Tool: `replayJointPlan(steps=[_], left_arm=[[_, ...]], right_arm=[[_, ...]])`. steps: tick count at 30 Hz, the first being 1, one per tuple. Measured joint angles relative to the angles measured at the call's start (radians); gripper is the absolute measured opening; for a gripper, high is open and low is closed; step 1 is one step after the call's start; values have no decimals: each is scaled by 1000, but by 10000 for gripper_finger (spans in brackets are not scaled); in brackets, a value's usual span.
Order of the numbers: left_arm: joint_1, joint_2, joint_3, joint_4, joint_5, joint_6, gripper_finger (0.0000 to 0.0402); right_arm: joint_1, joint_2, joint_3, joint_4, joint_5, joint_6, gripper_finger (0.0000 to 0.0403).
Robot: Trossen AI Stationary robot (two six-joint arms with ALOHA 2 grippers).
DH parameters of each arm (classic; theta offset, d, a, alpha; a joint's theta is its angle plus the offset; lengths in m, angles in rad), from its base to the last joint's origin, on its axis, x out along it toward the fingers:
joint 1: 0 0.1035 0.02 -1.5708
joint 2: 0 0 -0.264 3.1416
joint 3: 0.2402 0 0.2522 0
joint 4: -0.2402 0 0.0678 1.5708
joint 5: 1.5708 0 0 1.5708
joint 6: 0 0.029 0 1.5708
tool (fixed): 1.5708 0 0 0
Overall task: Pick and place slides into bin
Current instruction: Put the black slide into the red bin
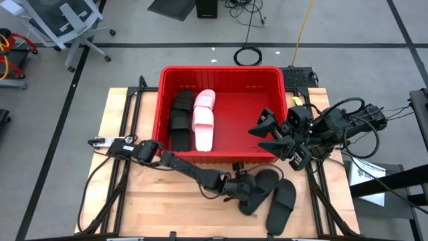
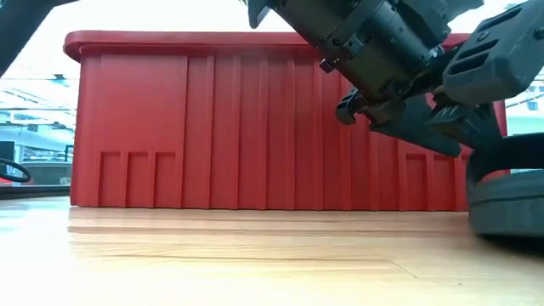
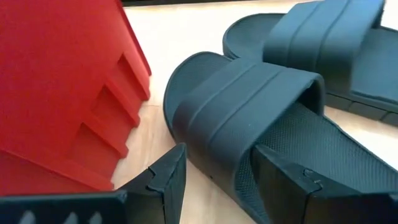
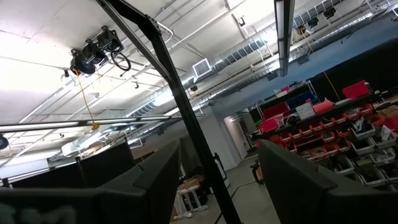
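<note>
The red bin (image 1: 221,69) stands at the table's far middle; black slides (image 1: 179,120) and pale pink-white slides (image 1: 204,120) lie in its left half. Two black slides (image 1: 257,191) (image 1: 282,206) lie soles down on the table in front of the bin's right corner. My left gripper (image 1: 235,189) is open and low at the nearer slide (image 3: 249,106). One finger (image 3: 292,180) is over the slide's footbed and the other (image 3: 165,177) is outside its side edge. My right gripper (image 1: 264,134) is open and empty above the bin's right part, tipped upward. My left gripper stands astride the long side edge of the nearer black slide (image 3: 217,180), coming in low and at a slant from the table's left. I cannot tell whether its fingers touch the slide. The slide lies flat on the table.
The bin's near wall (image 3: 56,81) rises close beside my left gripper. The second black slide (image 3: 323,43) lies just right of the first. Bare wood table (image 1: 167,201) lies at the near left. Cables and a chair are on the floor beyond the table.
</note>
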Motion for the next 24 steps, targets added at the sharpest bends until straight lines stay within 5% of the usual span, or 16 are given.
replayJointPlan(steps=[14, 24], left_arm=[[30, 3, 0, 83, 70, -13, 165], [30, 5, 0, 83, 128, -14, 11]], right_arm=[[0, 0, 0, 0, 0, 0, 205], [0, 0, 0, 0, 0, 0, 205]])
